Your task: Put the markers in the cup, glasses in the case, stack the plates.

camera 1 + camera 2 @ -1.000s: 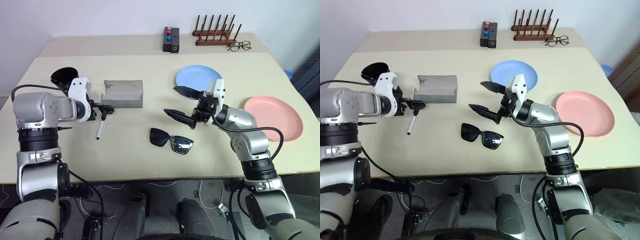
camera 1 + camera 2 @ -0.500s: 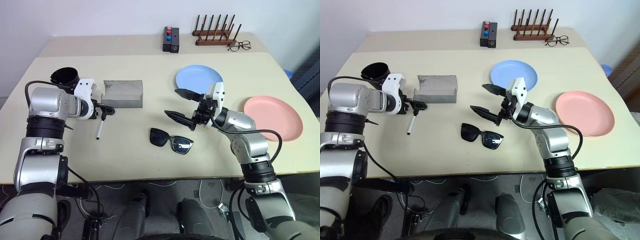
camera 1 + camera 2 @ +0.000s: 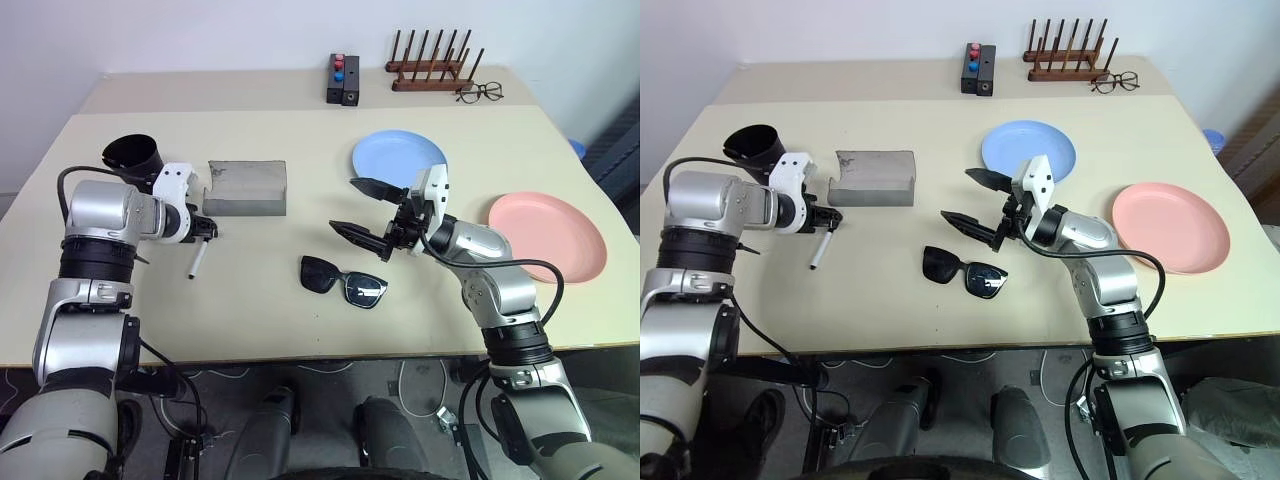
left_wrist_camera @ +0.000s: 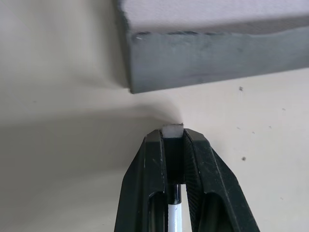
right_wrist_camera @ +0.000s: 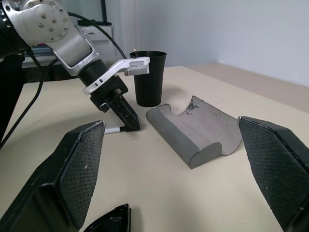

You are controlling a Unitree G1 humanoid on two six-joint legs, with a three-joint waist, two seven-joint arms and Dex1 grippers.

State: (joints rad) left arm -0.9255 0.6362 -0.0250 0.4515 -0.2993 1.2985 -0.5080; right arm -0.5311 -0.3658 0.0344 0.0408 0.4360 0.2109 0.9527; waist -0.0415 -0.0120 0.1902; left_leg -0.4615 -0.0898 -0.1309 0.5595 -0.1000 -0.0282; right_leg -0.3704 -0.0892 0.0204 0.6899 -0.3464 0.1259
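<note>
At frame left my left pincer had clamped the light, slick marker near its cap end, while the right pincer gaped empty.

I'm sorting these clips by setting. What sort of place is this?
Probably a lab or test room: a plain table against a bare wall, staged props like a button box and peg rack, cables on the floor.

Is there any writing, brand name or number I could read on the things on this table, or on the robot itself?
No readable text in any view.
Marker: white barrel, no print visible.
Cup: plain black.
Case: plain grey.
Plates, blue and pink: unmarked.
Button box: red and blue buttons; any label is too small to tell.
Left claw and right claw: no lettering visible.
</note>
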